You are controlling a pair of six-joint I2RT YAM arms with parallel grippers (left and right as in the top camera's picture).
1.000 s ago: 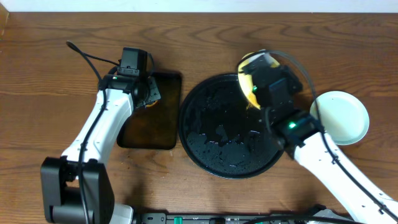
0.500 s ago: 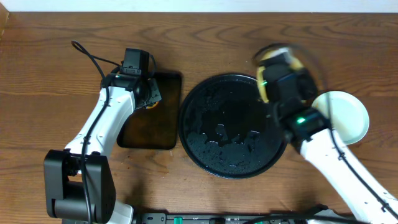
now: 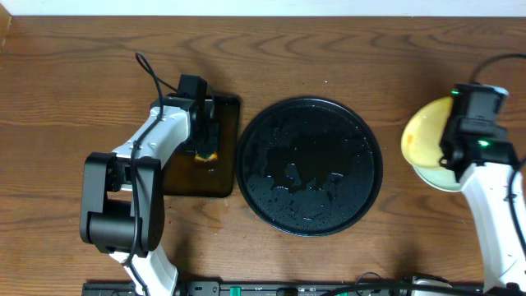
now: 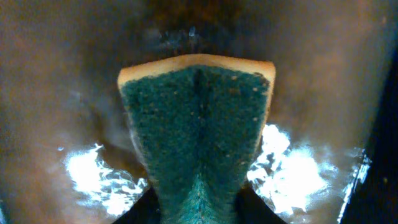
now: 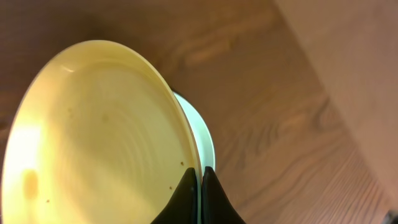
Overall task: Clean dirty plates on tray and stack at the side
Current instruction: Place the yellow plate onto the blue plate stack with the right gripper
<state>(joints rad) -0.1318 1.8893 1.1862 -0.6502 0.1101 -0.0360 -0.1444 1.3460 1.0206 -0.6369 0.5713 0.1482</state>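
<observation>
Shifted since a second ago: your left end effector (image 3: 202, 136) sits a little farther right over the rectangular tray (image 3: 185, 177). It is clamped on the sponge (image 4: 198, 130), green scour face to the wrist camera. Round tray (image 3: 271, 131), mid-worktop (image 3: 82, 74): wet, no plates on it. Right arm has swung off that tray's far rim to its right side. Right end effector (image 5: 200, 180) pinches the yellow plate (image 5: 99, 137) at its rim, over the pale blue plate (image 5: 207, 149) lying flat. Judge the yellow plate stiff, light, probably wet-slick, chip-prone; a rim pinch is your only hold. Round, so no long axis; it hangs steeply tilted, hollow face toward the round tray.
</observation>
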